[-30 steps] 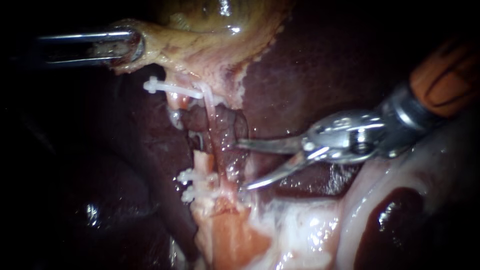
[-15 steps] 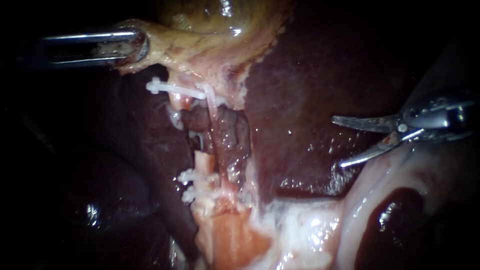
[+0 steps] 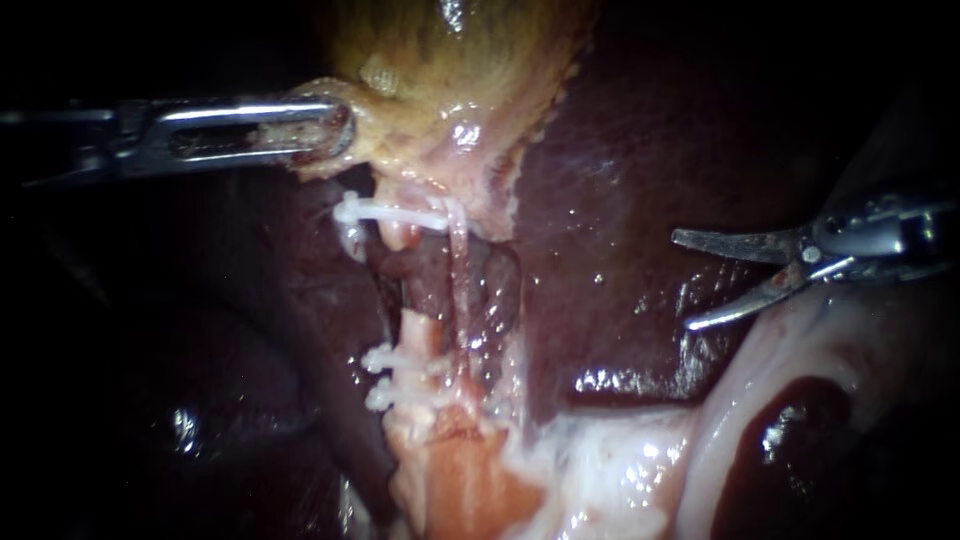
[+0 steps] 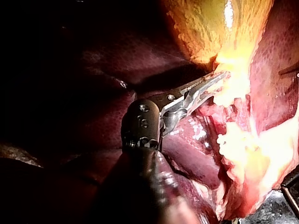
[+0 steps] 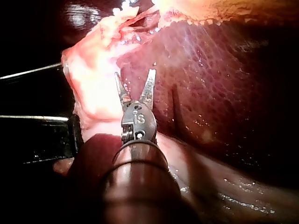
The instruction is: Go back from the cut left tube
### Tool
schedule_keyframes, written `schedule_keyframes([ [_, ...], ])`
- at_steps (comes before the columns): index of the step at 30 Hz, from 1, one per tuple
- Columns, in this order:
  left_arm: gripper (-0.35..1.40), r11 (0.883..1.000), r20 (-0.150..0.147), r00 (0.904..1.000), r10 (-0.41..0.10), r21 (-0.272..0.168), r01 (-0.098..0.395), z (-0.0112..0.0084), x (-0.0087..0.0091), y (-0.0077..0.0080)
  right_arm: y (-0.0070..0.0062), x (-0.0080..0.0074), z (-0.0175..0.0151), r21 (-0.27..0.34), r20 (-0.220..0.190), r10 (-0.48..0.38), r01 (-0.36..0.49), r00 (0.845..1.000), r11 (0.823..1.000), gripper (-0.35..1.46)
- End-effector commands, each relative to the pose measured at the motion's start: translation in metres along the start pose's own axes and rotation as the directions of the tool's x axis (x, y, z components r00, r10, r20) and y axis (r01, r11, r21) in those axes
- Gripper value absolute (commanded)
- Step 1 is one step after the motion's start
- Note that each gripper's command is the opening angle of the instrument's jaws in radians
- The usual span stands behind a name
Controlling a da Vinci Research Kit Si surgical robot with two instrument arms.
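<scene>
The shaft of the right instrument [image 3: 684, 281] is cut off at the endoscope view's edge. The left instrument [image 3: 335, 125] fades into darkness behind its jaws, and in the left wrist view glare washes out the tissue at its tip. The left jaws are clamped on the yellowish edge of the gallbladder [image 3: 450, 60]. The right jaws, two curved blades, stand wide apart over the liver [image 3: 610, 200] and hold nothing. The cut left tube [image 3: 415, 332] lies well apart from them, its lower stump bearing two white clips [image 3: 378, 358] and its upper stump hanging under a third clip [image 3: 390, 212]. Compared with half a second ago, the right jaws sit almost where they were. The left jaws, the gallbladder edge and the third clip have shifted rightward relative to the two lower clips.
</scene>
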Motion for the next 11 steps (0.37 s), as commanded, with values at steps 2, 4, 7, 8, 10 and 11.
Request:
schedule_keyframes([
  [2,-0.35,1.0,0.002,1.0,0.0,-0.001,0.0,0.0002,-0.0001,0.0,0.0,0.0,0.0,0.0,0.0,0.0,0.0,1.0,1.0,1.45],
  [4,-0.35,1.0,0.002,1.0,0.0,0.0,0.0,0.0002,-0.0001,0.0,0.0,0.0,0.0,0.0,0.0,0.0,0.0,1.0,1.0,1.45],
  [7,-0.35,1.0,0.003,1.0,0.001,-0.003,-0.001,0.0002,-0.0002,0.0,0.0,0.0001,0.0,0.003,0.0,0.0,0.0,1.0,1.0,1.45],
  [8,-0.35,1.0,0.006,1.0,0.001,-0.002,-0.001,0.0002,-0.0002,0.0,0.0,0.0002,0.0001,0.014,-0.001,0.001,-0.001,1.0,1.0,1.45],
  [10,-0.35,1.0,0.006,1.0,0.001,-0.003,-0.001,0.0,-0.0001,0.0001,0.0001,0.0008,0.0008,0.058,-0.005,0.004,-0.004,1.0,0.998,1.43],
  [11,-0.35,1.0,0.007,1.0,0.0,-0.003,0.0,-0.0001,0.0,0.0001,0.0001,0.0013,0.0014,0.097,-0.009,0.006,-0.006,1.0,0.995,1.41],
])
